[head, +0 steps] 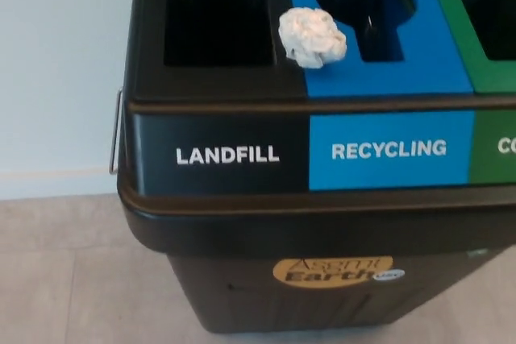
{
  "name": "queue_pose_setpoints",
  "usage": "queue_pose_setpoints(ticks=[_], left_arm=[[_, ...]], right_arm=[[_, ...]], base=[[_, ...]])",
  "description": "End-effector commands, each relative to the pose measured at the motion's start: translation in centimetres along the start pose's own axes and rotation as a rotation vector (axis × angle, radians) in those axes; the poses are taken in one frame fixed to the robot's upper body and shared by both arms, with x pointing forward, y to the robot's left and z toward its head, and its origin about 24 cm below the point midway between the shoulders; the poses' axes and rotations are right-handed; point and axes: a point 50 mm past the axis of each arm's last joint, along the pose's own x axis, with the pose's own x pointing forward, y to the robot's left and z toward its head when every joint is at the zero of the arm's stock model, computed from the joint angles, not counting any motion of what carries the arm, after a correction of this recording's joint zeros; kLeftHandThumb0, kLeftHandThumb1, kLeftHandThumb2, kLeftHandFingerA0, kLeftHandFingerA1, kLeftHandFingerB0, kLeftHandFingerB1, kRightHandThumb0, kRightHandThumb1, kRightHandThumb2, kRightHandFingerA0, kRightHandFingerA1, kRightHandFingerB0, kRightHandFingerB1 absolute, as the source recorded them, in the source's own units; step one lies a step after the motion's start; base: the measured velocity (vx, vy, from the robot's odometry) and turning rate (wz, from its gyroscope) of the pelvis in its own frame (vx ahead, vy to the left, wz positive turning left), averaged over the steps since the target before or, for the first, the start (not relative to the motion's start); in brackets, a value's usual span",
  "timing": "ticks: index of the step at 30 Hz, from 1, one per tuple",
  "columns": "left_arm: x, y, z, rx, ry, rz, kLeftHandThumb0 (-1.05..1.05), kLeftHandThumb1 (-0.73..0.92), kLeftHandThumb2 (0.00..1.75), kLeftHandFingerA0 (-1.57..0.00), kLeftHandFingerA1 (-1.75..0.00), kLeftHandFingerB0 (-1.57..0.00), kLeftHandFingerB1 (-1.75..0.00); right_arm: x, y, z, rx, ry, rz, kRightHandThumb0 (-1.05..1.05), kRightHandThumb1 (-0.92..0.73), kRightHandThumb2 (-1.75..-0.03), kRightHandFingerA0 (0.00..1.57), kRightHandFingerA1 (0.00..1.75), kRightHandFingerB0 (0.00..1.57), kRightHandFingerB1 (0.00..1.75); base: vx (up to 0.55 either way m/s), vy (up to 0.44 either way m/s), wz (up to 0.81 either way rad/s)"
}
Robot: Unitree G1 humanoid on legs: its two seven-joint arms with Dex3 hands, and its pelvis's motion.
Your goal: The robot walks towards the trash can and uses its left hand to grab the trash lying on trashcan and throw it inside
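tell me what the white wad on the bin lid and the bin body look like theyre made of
The white wad looks like crumpled paper or tissue: matte, with irregular creases and soft folds; which of the two is unclear. The bin body looks like moulded plastic, dark with a slight sheen and rounded rim edges. The thin handle on its left side looks like bare metal wire, grey and shiny.

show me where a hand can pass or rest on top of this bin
Clear passes: the landfill opening, left of the paper wad; the recycling hole to its right. Bare lid: the blue strip below that hole. Crowded only where the wad straddles the black-blue seam.
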Motion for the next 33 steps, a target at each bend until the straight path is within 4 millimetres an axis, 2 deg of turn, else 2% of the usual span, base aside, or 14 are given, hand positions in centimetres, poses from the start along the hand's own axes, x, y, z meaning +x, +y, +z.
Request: queue_pose_setpoints(ticks=[1,6,12,13,15,16,17,18,19,25,26,30,31,33], left_arm=[[-0.3,1.0,-0.6,-0.011,0.03,0.026,-0.87,0.24,0.7,-1.11,-0.52,-0.84,-0.48],[-0.5,1.2,-1.1,-0.006,0.055,0.033,-0.93,0.23,0.7,-1.12,-0.49,-0.83,-0.47],[-0.7,1.3,-1.0,-0.002,0.041,0.028,-0.83,0.27,0.74,-1.06,-0.56,-0.83,-0.52],[-0.6,1.3,-1.0,-0.006,0.041,0.029,-0.85,0.36,0.53,-0.98,-0.58,-0.82,-0.52],[-0.6,1.4,-0.9,-0.013,0.04,0.031,-0.85,0.36,0.53,-0.98,-0.58,-0.82,-0.52],[1.8,1.2,2.1,-0.028,0.062,0.053,-0.56,0.37,0.75,-0.39,-0.57,-0.38,-0.49],[2.4,1.2,3.1,-0.032,0.068,0.06,-0.56,0.37,0.75,-0.39,-0.57,-0.38,-0.49],[2.7,1.3,3.7,-0.032,0.069,0.066,-0.54,0.47,0.55,-0.42,-0.51,-0.43,-0.38],[2.8,1.6,3.9,-0.044,0.062,0.068,-0.55,0.46,0.54,-0.37,-0.54,-0.45,-0.4],[2.9,2.1,4.3,-0.046,0.063,0.084,-0.53,0.47,0.55,-0.41,-0.53,-0.44,-0.38],[2.8,2.1,4.1,-0.04,0.071,0.085,-0.57,0.38,0.76,-0.46,-0.6,-0.36,-0.49],[2.8,2.3,4.0,-0.03,0.08,0.088,-0.56,0.39,0.77,-0.45,-0.61,-0.36,-0.49],[2.8,2.5,4.2,-0.016,0.075,0.091,-0.59,0.46,0.57,-0.4,-0.51,-0.42,-0.39],[2.9,2.6,4.4,-0.016,0.07,0.099,-0.53,0.48,0.55,-0.42,-0.5,-0.43,-0.39]], right_arm=[[0.0,-1.3,-0.4,-0.003,0.035,-0.02,-0.57,-0.58,-0.58,0.2,0.38,0.25,0.32],[0.3,-1.6,0.1,-0.024,0.015,-0.033,-0.57,-0.57,-0.58,0.2,0.41,0.25,0.31],[0.3,-1.8,0.1,-0.025,0.021,-0.038,-0.59,-0.57,-0.58,0.2,0.42,0.25,0.31],[0.2,-1.8,0.0,-0.018,0.024,-0.039,-0.56,-0.57,-0.58,0.21,0.42,0.26,0.31],[0.2,-1.8,-0.2,-0.007,0.029,-0.041,-0.56,-0.57,-0.58,0.21,0.42,0.26,0.31],[0.0,-1.9,-0.4,0.0,0.036,-0.041,-0.58,-0.58,-0.58,0.2,0.41,0.26,0.32],[0.0,-2.0,-0.5,0.002,0.038,-0.041,-0.58,-0.58,-0.58,0.2,0.41,0.26,0.32],[0.0,-2.0,-0.4,0.008,0.037,-0.039,-0.58,-0.58,-0.58,0.19,0.41,0.26,0.32],[0.0,-2.0,-0.4,0.017,0.039,-0.04,-0.57,-0.58,-0.58,0.2,0.41,0.27,0.32],[0.0,-1.8,-0.7,0.038,0.049,-0.044,-0.56,-0.58,-0.58,0.2,0.4,0.27,0.32],[0.0,-1.8,-0.6,0.037,0.045,-0.046,-0.56,-0.57,-0.57,0.21,0.41,0.27,0.31],[0.0,-1.9,-0.5,0.03,0.034,-0.049,-0.57,-0.58,-0.58,0.21,0.41,0.27,0.32],[0.0,-2.0,-0.4,0.031,0.028,-0.052,-0.56,-0.58,-0.59,0.21,0.42,0.27,0.32],[0.1,-2.0,-0.3,0.03,0.024,-0.054,-0.58,-0.58,-0.58,0.21,0.43,0.27,0.32]], base=[[0.11,-0.022,0.05],[0.09,-0.073,0.02],[-0.01,-0.117,0.02],[-0.01,-0.082,-0.09],[-0.01,-0.043,-0.13],[-0.01,0.022,-0.07],[0.03,0.095,-0.06],[0.03,0.131,0.1],[-0.01,0.177,-0.02],[-0.04,0.259,0.03],[0.05,0.14,0.05],[0.09,0.014,0.05],[0.09,-0.041,0.05],[0.08,-0.045,0.1]])
